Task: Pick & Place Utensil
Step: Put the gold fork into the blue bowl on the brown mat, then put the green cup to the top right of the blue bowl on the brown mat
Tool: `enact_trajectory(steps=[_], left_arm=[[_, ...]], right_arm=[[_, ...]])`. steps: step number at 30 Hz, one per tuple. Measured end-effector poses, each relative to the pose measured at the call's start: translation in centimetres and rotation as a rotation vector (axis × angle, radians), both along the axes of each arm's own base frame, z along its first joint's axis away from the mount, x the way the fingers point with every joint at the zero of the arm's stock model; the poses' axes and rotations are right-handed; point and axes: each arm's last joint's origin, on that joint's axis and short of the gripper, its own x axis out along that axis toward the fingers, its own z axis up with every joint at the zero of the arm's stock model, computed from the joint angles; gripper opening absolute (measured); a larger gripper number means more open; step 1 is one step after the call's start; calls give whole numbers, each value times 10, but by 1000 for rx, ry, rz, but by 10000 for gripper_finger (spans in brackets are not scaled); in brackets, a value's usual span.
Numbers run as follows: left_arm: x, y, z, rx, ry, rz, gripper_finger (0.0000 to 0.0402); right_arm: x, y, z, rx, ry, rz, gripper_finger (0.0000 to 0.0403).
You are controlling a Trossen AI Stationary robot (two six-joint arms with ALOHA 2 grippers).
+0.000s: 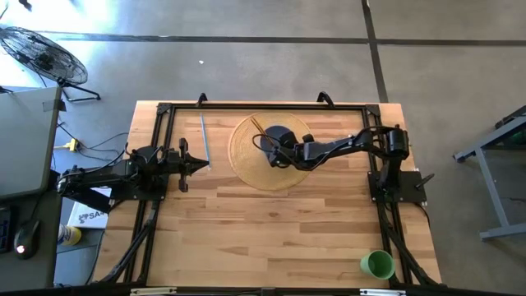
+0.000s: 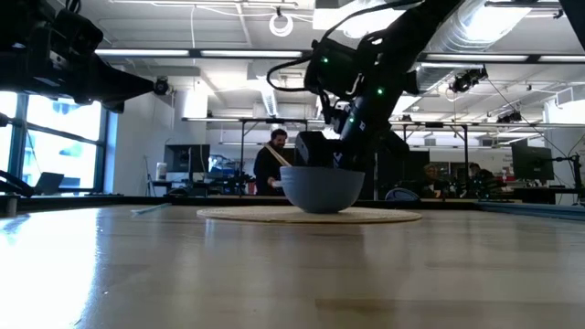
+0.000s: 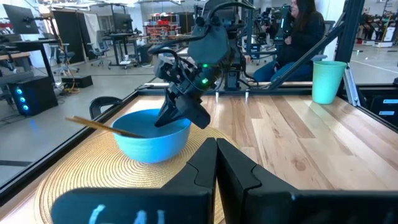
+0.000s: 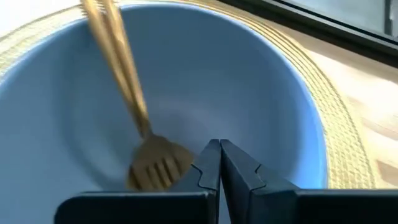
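A blue bowl [image 3: 152, 140] stands on a round woven mat [image 1: 246, 168] at the table's far middle. A gold fork [image 4: 134, 93] lies in the bowl, its head [image 4: 155, 168] on the bottom and its handle [image 3: 99, 126] leaning out over the rim toward the far left. My right gripper [image 4: 219, 158] reaches slanting down into the bowl from the right, shut, nothing between its fingers, its tips just beside the fork's head. My left gripper [image 1: 205, 167] waits shut and level at the table's left, pointing at the mat. My right gripper's shut fingers [image 4: 205, 171] stand right next to the fork's tines [image 4: 163, 173] inside the bowl, slanting down from the table's right. Whether they touch the fork or the bowl's bottom, I cannot tell.
A long light blue utensil [image 1: 204, 136] lies on the wood left of the mat, near the far edge. A green cup [image 1: 378, 265] stands at the near right corner. A black frame [image 1: 164, 111] runs along the table's edges. People sit in the room behind.
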Motion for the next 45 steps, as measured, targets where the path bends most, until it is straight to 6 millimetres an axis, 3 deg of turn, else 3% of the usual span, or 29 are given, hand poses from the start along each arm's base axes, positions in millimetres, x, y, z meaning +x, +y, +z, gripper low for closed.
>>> enact_trajectory(steps=[17, 27, 35, 40, 45], left_arm=[[0, 0, 0, 0, 0, 0, 1], [0, 0, 0, 0, 0, 0, 1], [0, 0, 0, 0, 0, 0, 1], [0, 0, 0, 0, 0, 0, 1], [0, 0, 0, 0, 0, 0, 1]], right_arm=[[8, -4, 4, 33, -50, 96, 4], [4, -4, 28, -15, -109, 87, 1], [3, -4, 35, -30, -98, 121, 2], [-3, 3, 56, -22, -125, 180, 2], [-18, 33, 90, -31, -144, 282, 1]])
